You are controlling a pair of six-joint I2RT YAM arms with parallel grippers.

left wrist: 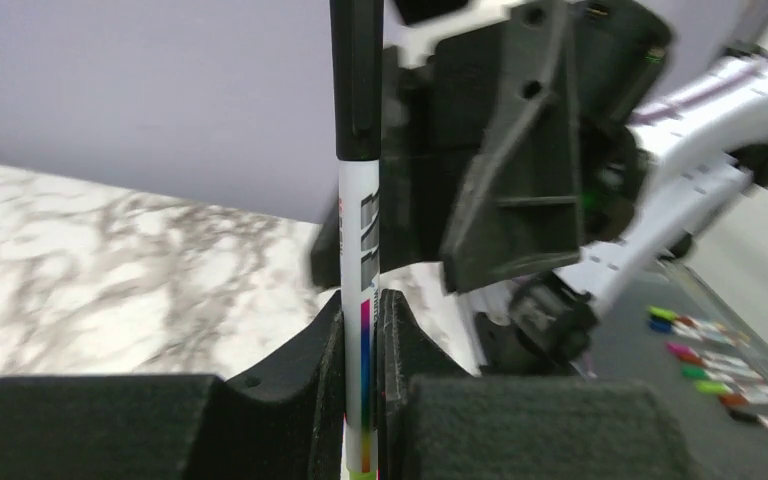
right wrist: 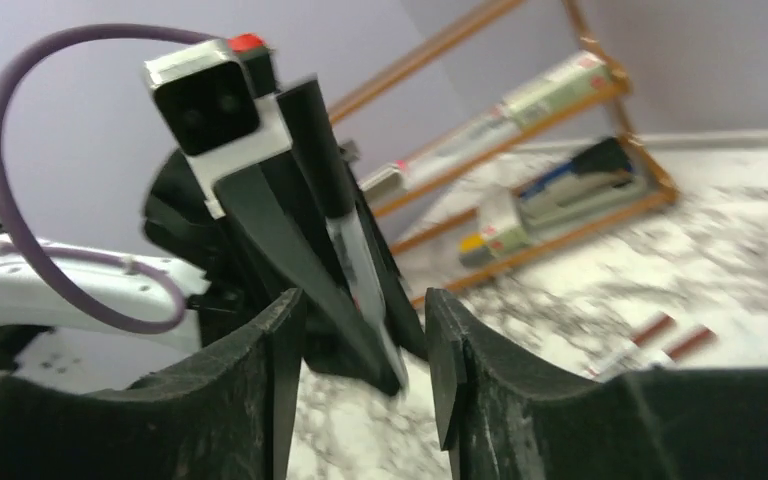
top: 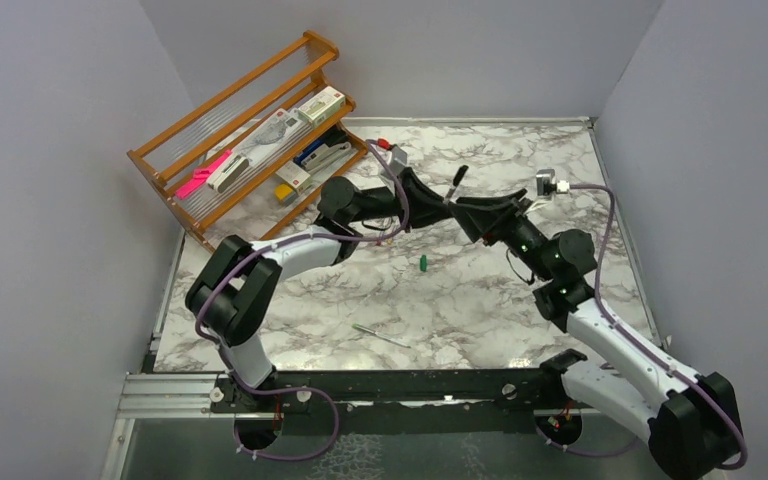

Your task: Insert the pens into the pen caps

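Observation:
My left gripper (top: 438, 200) is shut on a white pen (top: 457, 181) with a black cap on its upper end, held upright above the table's far middle. The left wrist view shows the pen (left wrist: 358, 230) clamped between the fingers of that gripper (left wrist: 360, 310). My right gripper (top: 468, 213) is open and empty, facing the left one at close range. The held pen (right wrist: 355, 250) shows just beyond its jaws (right wrist: 362, 312). A green cap (top: 424, 263) stands on the table. A thin grey pen (top: 380, 335) lies nearer the front. Two pens with red-brown ends (right wrist: 660, 335) lie on the table.
A wooden rack (top: 250, 150) with a pink marker (top: 203, 175) and stationery boxes stands at the back left, also in the right wrist view (right wrist: 560, 170). Grey walls close the table on three sides. Several coloured markers (left wrist: 720, 365) lie on a dark surface beyond the right arm.

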